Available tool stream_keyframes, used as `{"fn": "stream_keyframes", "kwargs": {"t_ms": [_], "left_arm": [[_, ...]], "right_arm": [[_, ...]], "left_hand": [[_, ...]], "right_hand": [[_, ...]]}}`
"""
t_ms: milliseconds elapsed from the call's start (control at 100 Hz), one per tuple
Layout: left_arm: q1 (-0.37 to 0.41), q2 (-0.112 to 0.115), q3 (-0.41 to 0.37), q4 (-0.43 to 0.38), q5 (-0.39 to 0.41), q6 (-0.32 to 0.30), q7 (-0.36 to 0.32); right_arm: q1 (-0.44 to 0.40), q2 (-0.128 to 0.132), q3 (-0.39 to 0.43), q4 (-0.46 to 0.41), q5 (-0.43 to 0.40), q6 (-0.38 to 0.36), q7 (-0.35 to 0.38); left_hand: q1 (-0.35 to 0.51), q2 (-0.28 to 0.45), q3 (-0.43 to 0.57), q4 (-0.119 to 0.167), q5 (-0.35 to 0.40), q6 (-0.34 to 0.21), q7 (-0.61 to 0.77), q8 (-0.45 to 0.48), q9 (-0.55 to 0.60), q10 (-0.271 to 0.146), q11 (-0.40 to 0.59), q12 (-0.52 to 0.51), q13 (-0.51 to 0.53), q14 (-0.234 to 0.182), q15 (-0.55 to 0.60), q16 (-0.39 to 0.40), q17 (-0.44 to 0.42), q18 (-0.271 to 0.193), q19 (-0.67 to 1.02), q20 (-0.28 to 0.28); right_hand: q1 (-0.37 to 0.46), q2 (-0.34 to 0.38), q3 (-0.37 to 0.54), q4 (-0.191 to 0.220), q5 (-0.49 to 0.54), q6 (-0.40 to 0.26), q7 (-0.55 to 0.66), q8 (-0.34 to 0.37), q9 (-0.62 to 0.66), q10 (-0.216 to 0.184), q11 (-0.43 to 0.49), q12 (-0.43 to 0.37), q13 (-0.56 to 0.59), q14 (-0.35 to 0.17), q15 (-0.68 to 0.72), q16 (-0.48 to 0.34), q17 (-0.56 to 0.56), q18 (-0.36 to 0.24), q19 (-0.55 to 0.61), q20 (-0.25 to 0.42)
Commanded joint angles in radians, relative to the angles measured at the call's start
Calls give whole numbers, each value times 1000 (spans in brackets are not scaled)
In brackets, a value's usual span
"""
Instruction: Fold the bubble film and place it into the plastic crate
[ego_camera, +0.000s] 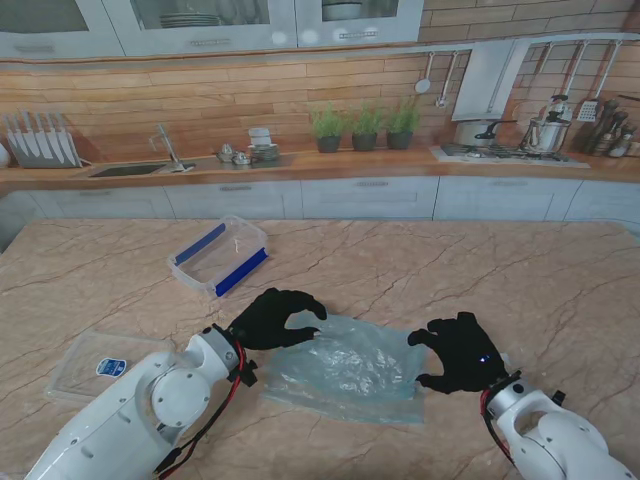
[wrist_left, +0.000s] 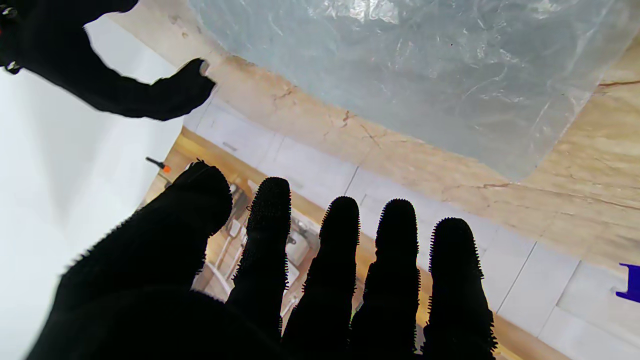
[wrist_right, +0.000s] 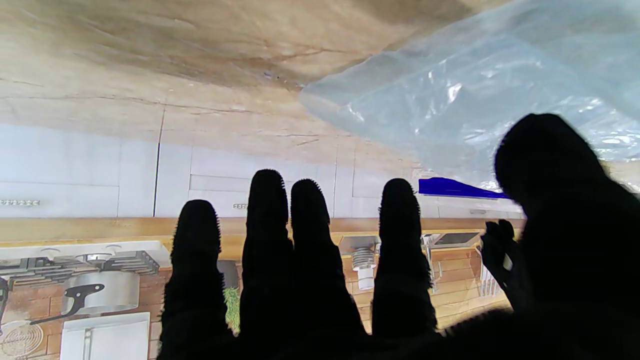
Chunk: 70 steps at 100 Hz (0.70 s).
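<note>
Your bubble film (ego_camera: 345, 368) lies flat and crinkled on the marble table (ego_camera: 480, 270), close to you at the centre. Your left hand (ego_camera: 272, 318) hovers at its far left corner and your right hand (ego_camera: 457, 352) at its right edge; in both wrist views the fingers are spread and hold nothing. The plastic crate (ego_camera: 219, 256), clear with blue ends, sits well apart, farther from you on the left. The film looks thin and slippery, so a shallow pinch could slide off or drag the whole sheet across the table. If one hand lifts sooner, the fold may skew and the bundle spring open before reaching the crate.
</note>
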Motion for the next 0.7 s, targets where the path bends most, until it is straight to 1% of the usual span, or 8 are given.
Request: {"fn": "stream_keyframes", "kwargs": {"t_ms": [0, 50, 130, 190, 300, 510, 610, 690], "left_arm": [[-32, -21, 17, 22, 8, 10, -6], [-62, -23, 44, 41, 2, 31, -16], [-107, -31, 89, 77, -15, 54, -22], [-134, -41, 118, 104, -34, 64, -17], [-170, -58, 158, 141, -79, 82, -13], [-233, -67, 225, 201, -69, 107, -20], [-240, -66, 240, 209, -86, 117, -44], [-245, -66, 256, 219, -73, 122, -40]], "right_arm": [[-8, -3, 5, -11, -3, -5, -8], [-9, -4, 9, -12, 0, -7, -12], [-8, -6, 13, -12, 5, -8, -17], [-6, -7, 16, -12, 8, -9, -19], [2, -9, 19, -10, 20, -17, -17], [22, -11, 13, 0, 32, -30, -23], [30, -11, 8, 6, 35, -25, -25], [37, -13, 4, 9, 41, -18, -24]], "left_hand": [[22, 36, -3, 32, -43, 0, -36, -16, -18, -2, -21, -13, -17, -17, -9, -16, -8, -18, -2, -12], [11, 52, -6, 49, -57, 2, -50, -23, -28, -8, -21, -14, -24, -23, -11, -18, -9, -21, 12, -7], [14, 52, -17, 56, -67, 4, -49, -25, -32, -9, -16, -13, -24, -24, -4, -15, 4, -28, 50, 12], [14, 51, -18, 57, -69, 6, -46, -26, -31, -5, -12, -12, -18, -23, 11, -8, 20, -30, 99, 40], [14, 49, -17, 57, -66, 7, -44, -26, -27, -2, -8, -12, -16, -18, 22, -3, 26, -32, 122, 53], [16, 54, -22, 56, -60, 7, -41, -27, -22, -2, -6, -13, -12, -17, 32, -2, 27, -31, 128, 57], [42, 31, -31, 41, -39, 6, -21, -9, 9, 0, 10, -6, 13, -8, 60, 10, 42, -19, 158, 70], [97, -39, -27, 9, 10, -30, 37, 28, 42, 1, 26, 4, 38, -2, 83, 21, 56, -7, 186, 79]], "right_hand": [[14, 4, 3, 23, -10, 13, -8, -8, -17, 3, -15, -3, -13, -4, -15, -10, -7, 3, -28, 18], [12, 10, 10, 23, -8, 14, -7, -8, -19, 3, -17, -4, -13, -3, -15, -10, -6, 4, -28, 20], [10, 21, 25, 22, -6, 17, -7, -8, -20, 5, -16, -4, -9, 0, -13, -9, 0, 4, -27, 23], [7, 30, 38, 19, -5, 20, -7, -8, -20, 7, -14, -3, -7, 2, -12, -8, 7, 3, -24, 25], [-2, 38, 62, 13, -5, 24, -8, -9, -20, 8, -12, -3, -8, 3, -11, -8, 10, 2, -23, 27], [-14, 47, 89, 8, 0, 28, -7, -10, -22, 10, -8, -4, -6, 2, -7, -8, 15, 1, -20, 30], [-12, 59, 99, 7, 0, 30, -6, -9, -23, 12, -5, -4, -7, 6, -4, -7, 15, 2, -19, 31], [-9, 75, 96, 6, 2, 31, -5, -9, -23, 17, -3, -4, -9, 7, -2, -6, 15, 3, -18, 31]]}}
